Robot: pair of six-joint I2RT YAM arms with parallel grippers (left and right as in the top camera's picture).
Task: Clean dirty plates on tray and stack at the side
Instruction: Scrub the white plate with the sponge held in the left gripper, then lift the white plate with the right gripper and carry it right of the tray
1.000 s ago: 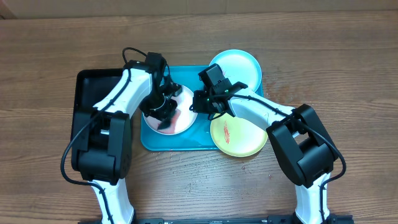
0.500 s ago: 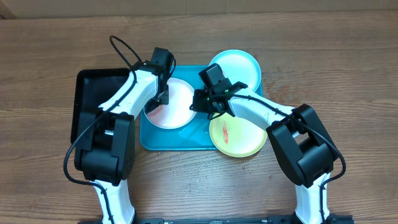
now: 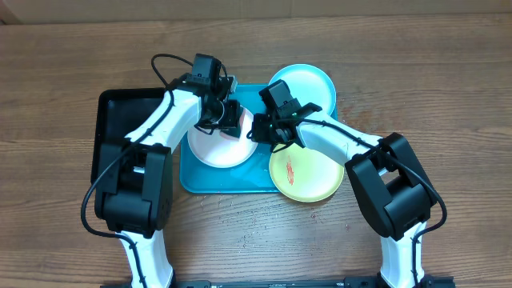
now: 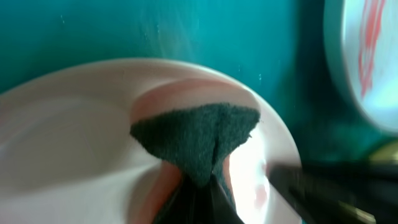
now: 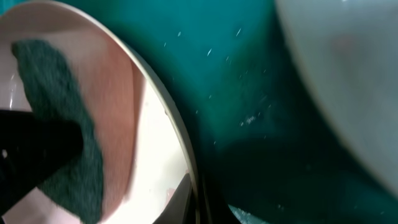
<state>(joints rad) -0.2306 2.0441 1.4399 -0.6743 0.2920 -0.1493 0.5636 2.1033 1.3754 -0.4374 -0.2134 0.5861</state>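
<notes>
Three plates logged. My left fingers [image 3: 226,120] are clenched on a dark green scouring pad [image 4: 196,138], pressed onto the pink-smeared white round plastic plate [image 3: 208,150] at the left of the turquoise rectangular plastic tray [image 3: 240,179]. My right fingers [image 3: 258,133] pinch that plate's right rim. The pale blue round plastic plate [image 3: 302,84] sits far right. The red-streaked yellow-green round plastic plate [image 3: 310,178] sits near right.

Tray [image 3: 232,181] mid-frame: left plate [image 3: 212,149] inside it with pad [image 4: 196,140] lying on it, upper-right plate [image 3: 308,80] overlapping its upper right corner, lower-right plate [image 3: 308,178] overhanging its lower right corner, smaller tray [image 3: 110,128] just left.
</notes>
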